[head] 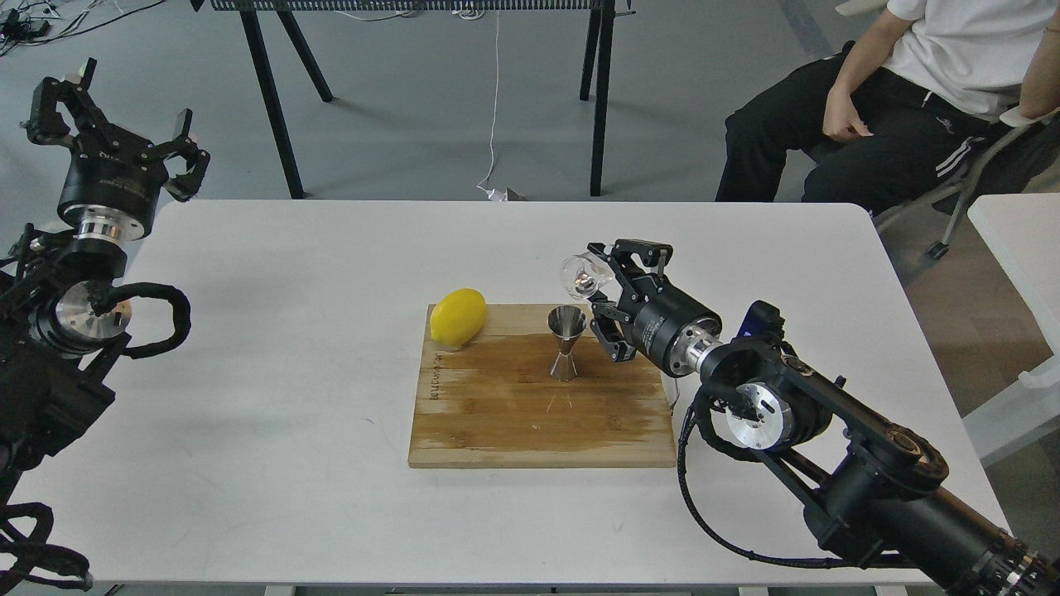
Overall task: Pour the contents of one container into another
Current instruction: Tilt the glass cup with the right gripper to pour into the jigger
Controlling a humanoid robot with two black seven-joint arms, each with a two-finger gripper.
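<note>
The steel jigger (566, 339) stands upright on the far part of the wooden cutting board (513, 414). My right gripper (598, 285) is shut on the clear glass cup (580, 276). It holds the cup tipped on its side, mouth toward the left, just above and slightly right of the jigger's rim. Whether anything is inside the cup or flowing from it is too small to tell. Off the table's far left corner my left gripper (116, 132) is raised, open and holding nothing.
A yellow lemon (458, 316) lies on the board's far left corner. The board rests mid-table on the white table (290, 372). A seated person (903, 91) is behind the far right corner, and black table legs (598, 99) stand beyond the far edge.
</note>
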